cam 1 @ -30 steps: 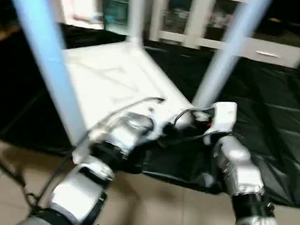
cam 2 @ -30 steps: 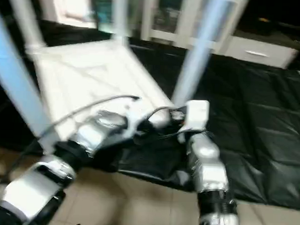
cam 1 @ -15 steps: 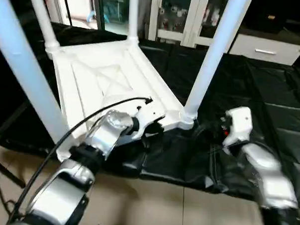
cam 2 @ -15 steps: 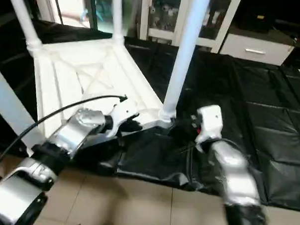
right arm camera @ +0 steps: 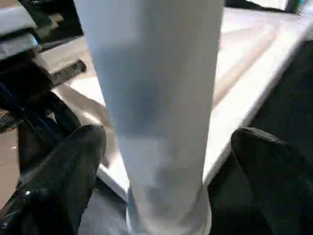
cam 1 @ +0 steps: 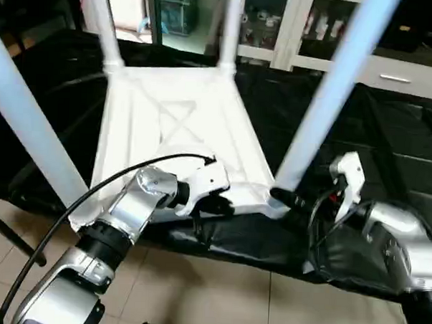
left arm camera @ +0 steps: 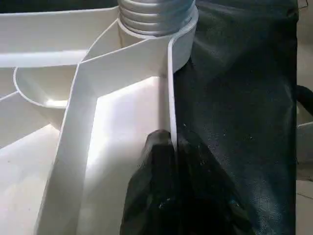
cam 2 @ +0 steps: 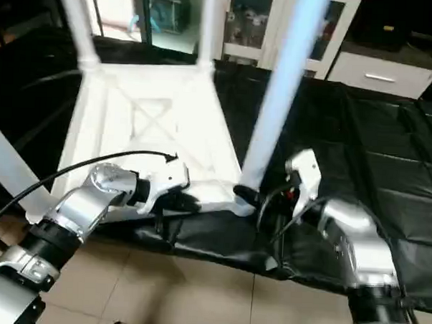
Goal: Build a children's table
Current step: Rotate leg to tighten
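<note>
We see the upturned table (cam 1: 178, 124), legs up, on the black-sheeted surface (cam 1: 403, 141) near its front edge. Our left end effector (left arm camera: 172, 147) pinches its rim; our right end effector (right arm camera: 164, 161) is spread around the near leg (cam 1: 326, 102). White cabinets (cam 1: 336, 38) stand behind.

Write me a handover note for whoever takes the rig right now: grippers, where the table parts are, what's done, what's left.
Left gripper: shut on the near rim of the table top, one finger each side of the rim wall.
Right gripper: open, fingers either side of the near right leg just above its socket, not touching it.
Table top lies underside up on the black-sheeted work table, near edge at the table's front.
Done: four legs stand up from the corner sockets.
Left: whether the legs are fully seated cannot be told from here; check the near right one, then turn the table onto its legs.
</note>
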